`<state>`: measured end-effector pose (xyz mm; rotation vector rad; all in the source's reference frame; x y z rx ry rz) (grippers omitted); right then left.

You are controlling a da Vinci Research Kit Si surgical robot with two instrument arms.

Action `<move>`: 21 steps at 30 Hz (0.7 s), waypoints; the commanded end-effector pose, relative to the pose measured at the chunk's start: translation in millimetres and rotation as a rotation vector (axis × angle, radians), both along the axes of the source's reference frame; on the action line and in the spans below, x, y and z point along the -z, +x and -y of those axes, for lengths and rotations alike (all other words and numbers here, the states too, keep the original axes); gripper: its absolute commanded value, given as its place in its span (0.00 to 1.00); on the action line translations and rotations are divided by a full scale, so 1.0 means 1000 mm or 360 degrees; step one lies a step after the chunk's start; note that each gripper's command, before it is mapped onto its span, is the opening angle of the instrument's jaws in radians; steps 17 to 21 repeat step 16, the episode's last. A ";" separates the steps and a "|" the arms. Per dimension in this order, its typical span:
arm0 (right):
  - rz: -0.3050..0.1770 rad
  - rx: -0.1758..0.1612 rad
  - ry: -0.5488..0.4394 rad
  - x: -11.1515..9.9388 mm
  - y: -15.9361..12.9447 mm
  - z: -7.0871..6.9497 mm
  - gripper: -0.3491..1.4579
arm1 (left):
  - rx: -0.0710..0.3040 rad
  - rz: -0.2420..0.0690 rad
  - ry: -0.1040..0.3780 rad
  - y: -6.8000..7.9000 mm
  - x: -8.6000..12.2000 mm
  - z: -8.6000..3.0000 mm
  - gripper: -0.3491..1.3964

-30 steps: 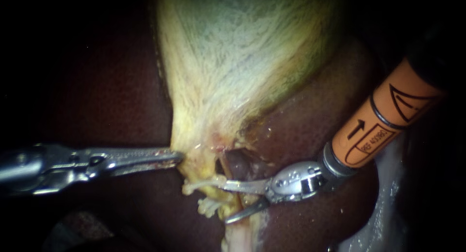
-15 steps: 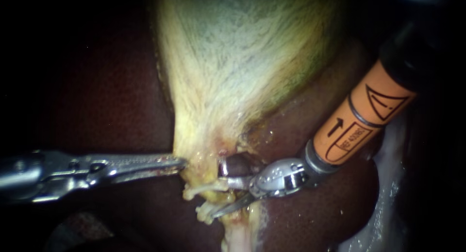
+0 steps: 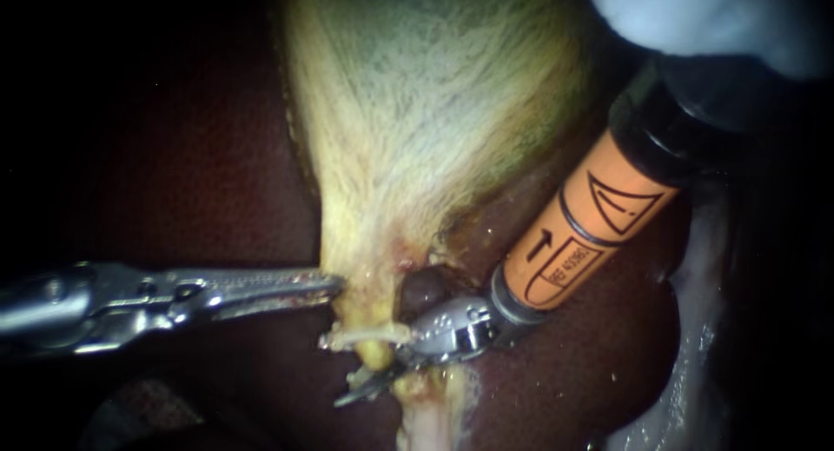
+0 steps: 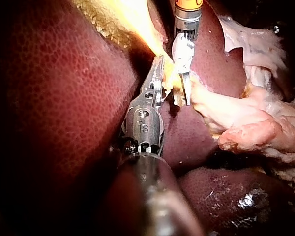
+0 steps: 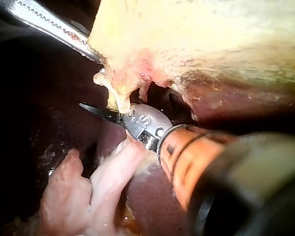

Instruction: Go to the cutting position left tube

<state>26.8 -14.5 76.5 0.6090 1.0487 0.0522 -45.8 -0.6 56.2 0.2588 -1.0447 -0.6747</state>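
Note:
The gallbladder (image 3: 434, 95) narrows to a yellow neck, and a short yellow tube (image 3: 375, 354) hangs below it. My left instrument (image 3: 328, 286) comes in level from the left, its jaws shut on the edge of that neck (image 4: 159, 66). From the upper right comes my right instrument (image 3: 365, 373), which has an orange sleeve (image 3: 573, 242). Its blades stand open, with the tube passing between them. The lower blade (image 3: 356, 392) shows dark under the tube; the upper one is mostly hidden behind tissue. In the right wrist view the tube (image 5: 119, 101) hangs over the dark blade (image 5: 96, 109).
Dark red liver (image 3: 174, 155) lies all around the gallbladder. A pale thin strand (image 3: 365, 334) crosses just above the blades. Pale fatty tissue (image 4: 246, 118) lies beside the right instrument. A pale bluish-white shape (image 3: 712, 16) sits above the right shaft.
My right instrument has slid leftward and down, so its open blades now lie on either side of the yellow tube. The left instrument keeps its hold. The pale shape has come in at upper right.

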 end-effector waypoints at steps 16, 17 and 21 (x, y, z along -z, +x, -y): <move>0.0002 0.0000 0.0018 -0.0002 -0.0009 -0.0001 0.94 | 0.0002 -0.0002 -0.0002 -0.0002 -0.0003 0.0000 0.10; 0.0002 0.0000 0.0018 -0.0002 -0.0009 -0.0001 0.94 | 0.0002 -0.0002 -0.0002 -0.0002 -0.0003 0.0000 0.10; 0.0002 0.0000 0.0018 -0.0002 -0.0009 -0.0001 0.94 | 0.0002 -0.0002 -0.0002 -0.0002 -0.0003 0.0000 0.10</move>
